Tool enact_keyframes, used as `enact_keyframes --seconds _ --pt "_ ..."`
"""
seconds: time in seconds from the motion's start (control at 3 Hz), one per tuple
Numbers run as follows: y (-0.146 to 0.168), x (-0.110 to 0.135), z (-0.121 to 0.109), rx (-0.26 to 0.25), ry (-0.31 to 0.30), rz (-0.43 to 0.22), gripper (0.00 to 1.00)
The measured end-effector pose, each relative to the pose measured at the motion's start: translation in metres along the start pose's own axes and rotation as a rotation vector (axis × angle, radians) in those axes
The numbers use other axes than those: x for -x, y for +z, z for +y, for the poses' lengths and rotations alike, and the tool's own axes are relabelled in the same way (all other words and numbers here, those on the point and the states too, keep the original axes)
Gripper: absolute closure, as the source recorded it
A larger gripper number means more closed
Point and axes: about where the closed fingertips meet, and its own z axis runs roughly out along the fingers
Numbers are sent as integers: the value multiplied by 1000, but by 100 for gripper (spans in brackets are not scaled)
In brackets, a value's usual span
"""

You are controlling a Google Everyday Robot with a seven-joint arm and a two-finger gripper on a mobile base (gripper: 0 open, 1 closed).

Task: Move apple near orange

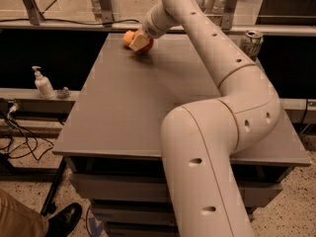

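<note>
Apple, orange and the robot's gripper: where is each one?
apple (pixel 148 46): camera view, red side showing right of the gripper.
orange (pixel 128 36): camera view, its visible left half.
gripper (pixel 139 41): camera view, pale tip, over the apple, beside the orange.
</note>
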Motion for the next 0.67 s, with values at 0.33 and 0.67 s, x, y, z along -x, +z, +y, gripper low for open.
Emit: enact_keyframes --seconds 0.33,0.67 --pt "3 -4 -1 3 -11 13 59" --pt "6 -9 -2 8 -17 22 36"
